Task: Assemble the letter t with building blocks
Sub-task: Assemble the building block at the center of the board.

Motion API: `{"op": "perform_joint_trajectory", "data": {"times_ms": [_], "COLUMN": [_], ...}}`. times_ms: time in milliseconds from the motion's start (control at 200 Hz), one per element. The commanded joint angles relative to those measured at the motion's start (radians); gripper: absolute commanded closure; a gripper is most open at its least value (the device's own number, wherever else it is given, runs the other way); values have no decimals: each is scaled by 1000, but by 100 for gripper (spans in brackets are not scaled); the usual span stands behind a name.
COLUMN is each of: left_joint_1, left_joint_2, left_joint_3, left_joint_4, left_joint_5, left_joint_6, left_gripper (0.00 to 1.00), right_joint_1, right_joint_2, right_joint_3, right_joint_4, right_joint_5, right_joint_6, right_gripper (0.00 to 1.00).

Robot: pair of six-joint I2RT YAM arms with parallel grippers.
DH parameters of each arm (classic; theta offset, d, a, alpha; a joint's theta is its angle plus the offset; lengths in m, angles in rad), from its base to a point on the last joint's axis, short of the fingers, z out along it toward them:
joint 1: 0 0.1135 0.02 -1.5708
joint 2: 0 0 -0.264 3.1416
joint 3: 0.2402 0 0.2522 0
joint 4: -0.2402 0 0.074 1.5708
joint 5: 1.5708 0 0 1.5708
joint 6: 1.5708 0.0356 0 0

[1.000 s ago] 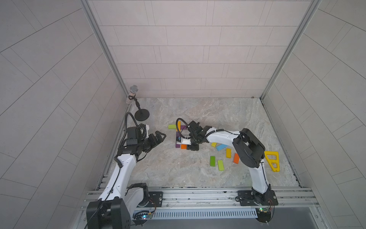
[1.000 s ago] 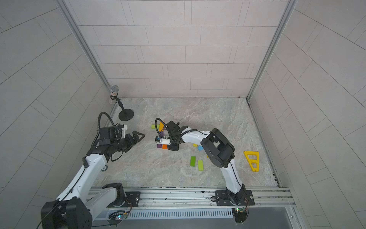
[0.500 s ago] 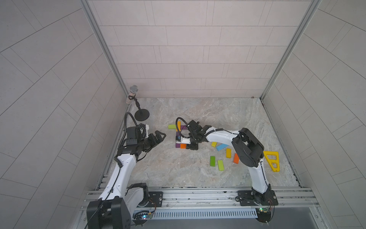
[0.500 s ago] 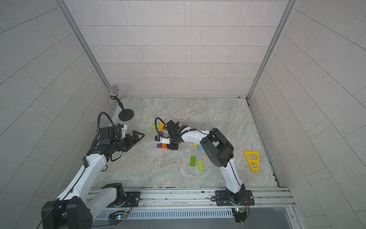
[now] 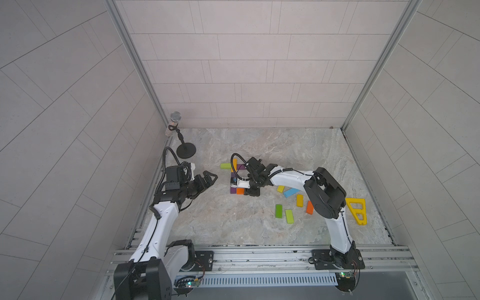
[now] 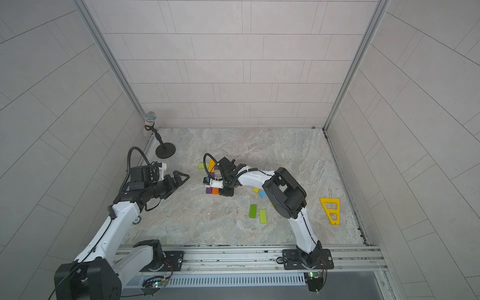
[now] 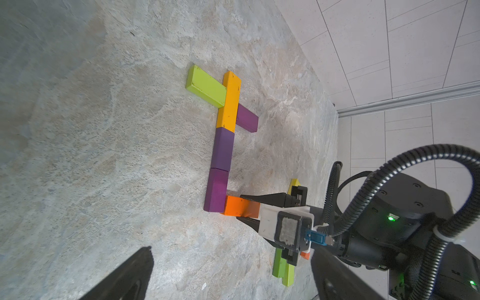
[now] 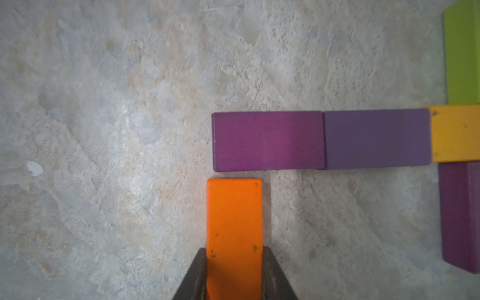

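Five blocks [image 7: 228,101] form stem and crossbar on the counter [image 7: 104,130]. Right gripper [image 8: 233,253] is clamped on an orange block [image 8: 233,213], set just beside the end purple block [image 8: 268,141] as the foot, not yet released. Left gripper [image 5: 207,179] spread wide, empty, well apart.

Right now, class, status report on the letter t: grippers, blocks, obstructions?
Right gripper shut on orange block, low beside the end purple block. Left gripper open, apart from the build. Nothing in the way.
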Motion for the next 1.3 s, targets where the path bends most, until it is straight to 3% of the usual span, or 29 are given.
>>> {"op": "perform_joint_trajectory", "data": {"times_ms": [0, 510, 1296], "left_joint_1": [5, 5, 7], "left_joint_2": [3, 8, 8], "left_joint_3": [-13, -17, -19], "left_joint_4": [28, 41, 44], "left_joint_5": [11, 19, 20], "left_joint_6": [-4, -12, -13], "left_gripper": [0, 0, 0], "right_joint_1": [-7, -9, -9], "right_joint_2": [30, 32, 24], "right_joint_3": [19, 17, 9], "right_joint_4": [-14, -14, -15], "right_joint_5": [1, 9, -54], "right_joint_6": [-7, -9, -1], "right_gripper": [83, 69, 71]}}
